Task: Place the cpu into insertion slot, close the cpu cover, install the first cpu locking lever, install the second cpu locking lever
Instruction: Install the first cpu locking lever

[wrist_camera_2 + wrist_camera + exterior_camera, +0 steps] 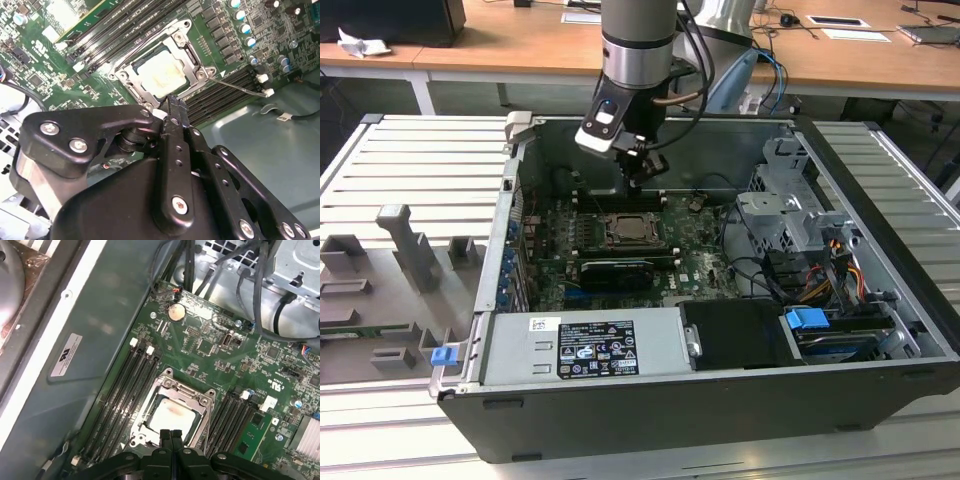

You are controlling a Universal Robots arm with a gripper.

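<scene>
The cpu (172,415) (159,75) lies flat in the insertion slot (612,222) on the green board, its pale face showing. The silvery cpu cover (176,389) (189,51) lies down around it, framing the chip. A thin metal locking lever (239,88) sticks out from the socket's corner over the memory slots. My gripper (642,180) (171,436) (173,103) hangs just above one edge of the socket. Its two black fingers are shut together with nothing between them.
Long black memory slots (131,390) flank the socket on both sides. A black card (612,270) sits nearer the case front, beside a power supply (585,345). Drive cage and cables (790,225) fill the exterior view's right. The case wall (95,330) stands close behind the socket.
</scene>
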